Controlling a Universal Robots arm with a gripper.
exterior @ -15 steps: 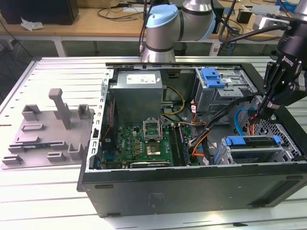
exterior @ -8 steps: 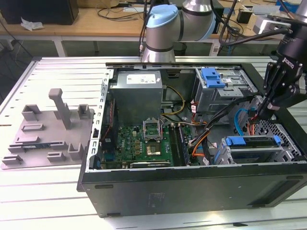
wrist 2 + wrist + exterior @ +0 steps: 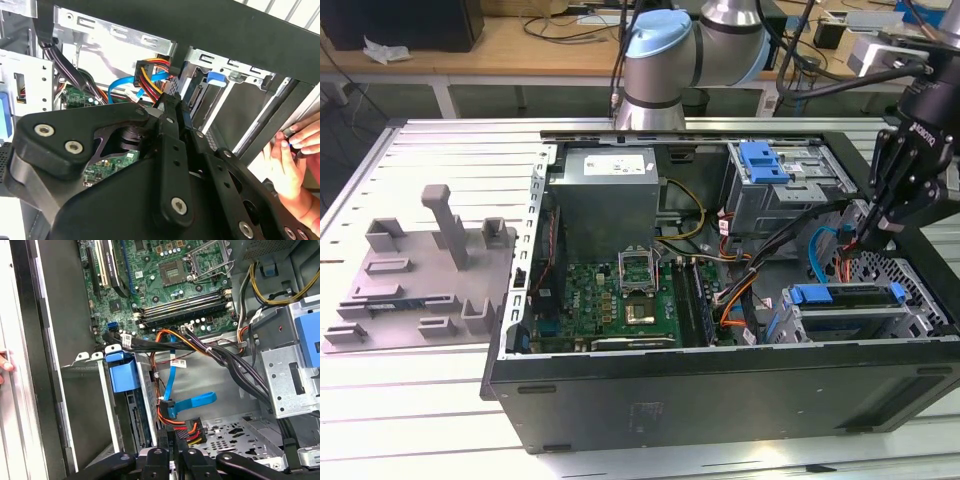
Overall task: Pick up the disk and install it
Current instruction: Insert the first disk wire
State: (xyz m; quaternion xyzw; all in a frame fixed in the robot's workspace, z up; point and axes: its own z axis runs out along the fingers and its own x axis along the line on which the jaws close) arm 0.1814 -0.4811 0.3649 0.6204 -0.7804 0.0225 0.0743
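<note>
Black gripper (image 3: 168, 437), jaws together, beside silver blue-framed disk (image 3: 144, 395) in bay | judged seating: press squarely, spare orange-yellow power cable (image 3: 179, 425).

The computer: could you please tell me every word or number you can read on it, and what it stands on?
None can be read.
Power supply label: print too small.
Circuit board: white markings too small.
Cable tag: print blurred.
</note>
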